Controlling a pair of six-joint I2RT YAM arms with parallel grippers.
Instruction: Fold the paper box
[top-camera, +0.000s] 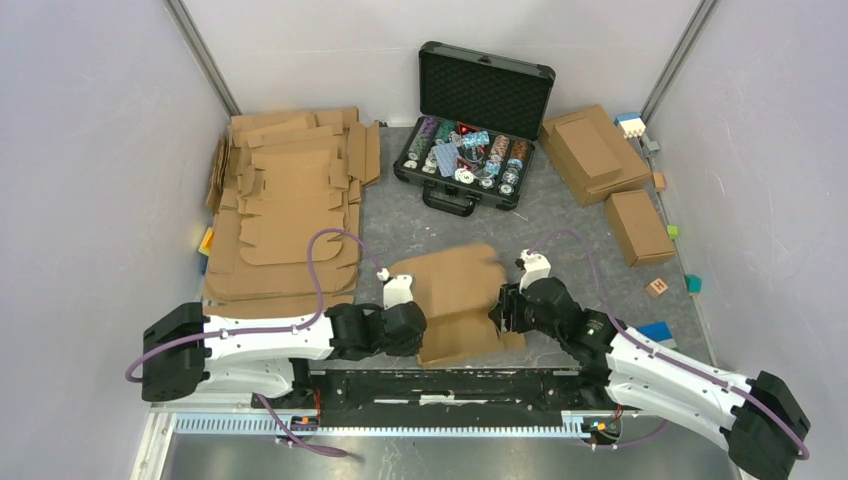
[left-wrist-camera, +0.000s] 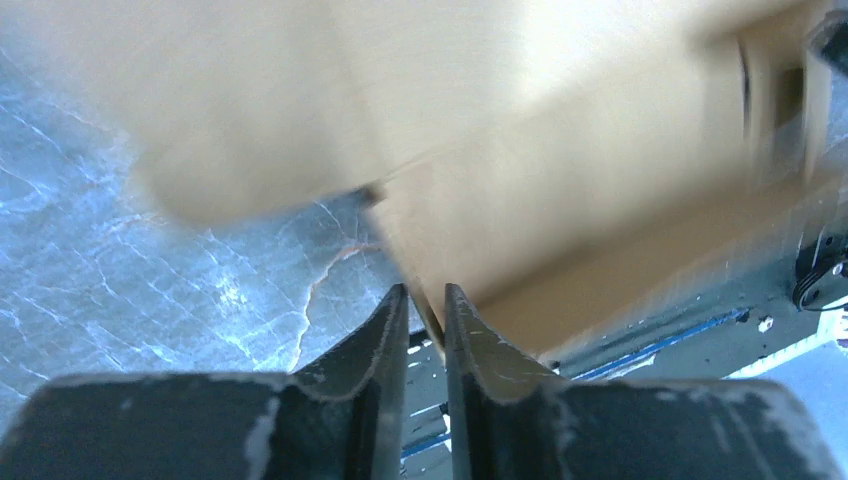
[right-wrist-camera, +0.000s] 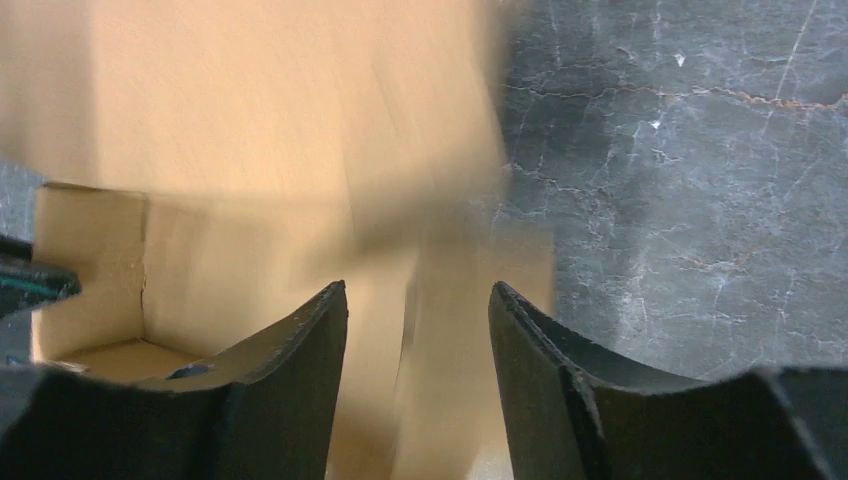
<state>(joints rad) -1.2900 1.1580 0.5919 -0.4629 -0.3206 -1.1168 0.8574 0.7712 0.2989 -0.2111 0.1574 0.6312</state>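
The paper box (top-camera: 455, 300) is a brown cardboard blank, partly folded, between my two grippers near the table's front edge. Its upper panel is blurred. My left gripper (top-camera: 418, 330) is at its left side, shut on a thin cardboard edge (left-wrist-camera: 432, 318). In the left wrist view the box (left-wrist-camera: 560, 150) fills the upper frame. My right gripper (top-camera: 500, 308) is at the box's right side, jaws open, with a cardboard flap (right-wrist-camera: 450, 340) between the fingers and not pinched. In the right wrist view the box (right-wrist-camera: 250, 150) shows an inner corner at the left.
A stack of flat brown blanks (top-camera: 285, 205) lies at the left. An open black case (top-camera: 475, 125) of small parts stands at the back. Two closed cardboard boxes (top-camera: 595, 150) (top-camera: 638, 226) and small coloured blocks (top-camera: 658, 288) lie at the right. Grey walls surround the table.
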